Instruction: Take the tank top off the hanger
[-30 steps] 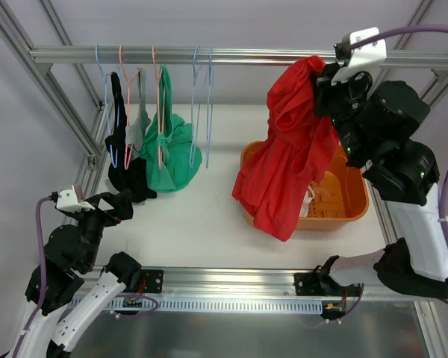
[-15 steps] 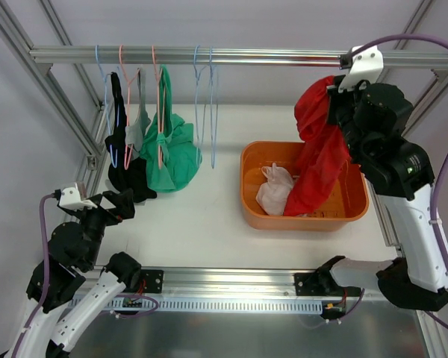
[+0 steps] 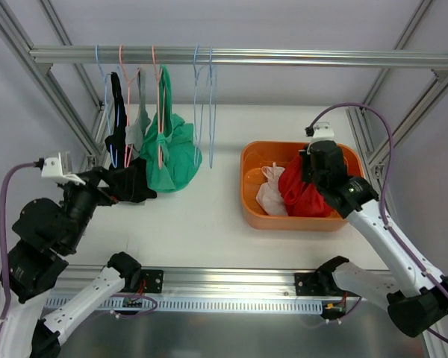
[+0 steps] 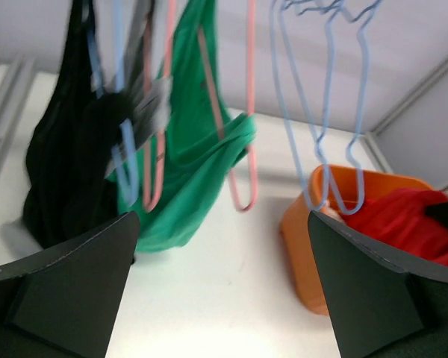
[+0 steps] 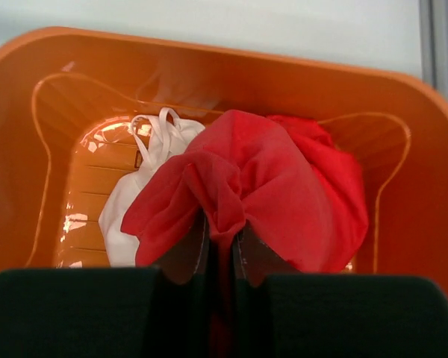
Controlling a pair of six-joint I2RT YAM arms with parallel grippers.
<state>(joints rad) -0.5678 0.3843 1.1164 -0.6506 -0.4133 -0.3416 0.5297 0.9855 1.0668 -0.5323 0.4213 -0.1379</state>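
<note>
Right pincer (image 5: 220, 235) pinched shut on a fold of the crumpled red fabric tank top (image 5: 284, 179), bunched just ahead of it inside the orange plastic basket (image 5: 209, 60), off any hanger. Left pincer (image 4: 220, 216) gapes wide, empty; green tank top (image 4: 194, 171) on pink wire hanger (image 4: 252, 149) hangs straight ahead, long axis vertical, so the left arm looks nearer.

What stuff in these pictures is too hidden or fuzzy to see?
- Top view: the right gripper fingertips are hidden under its own wrist. Only the right wrist view shows them pinching the red tank top.
- Right wrist view: the red tank top and a white garment cover much of the orange basket floor.
- Left wrist view: the black garment is blurred, and the pink hanger hook is cut off by the top edge.
</note>
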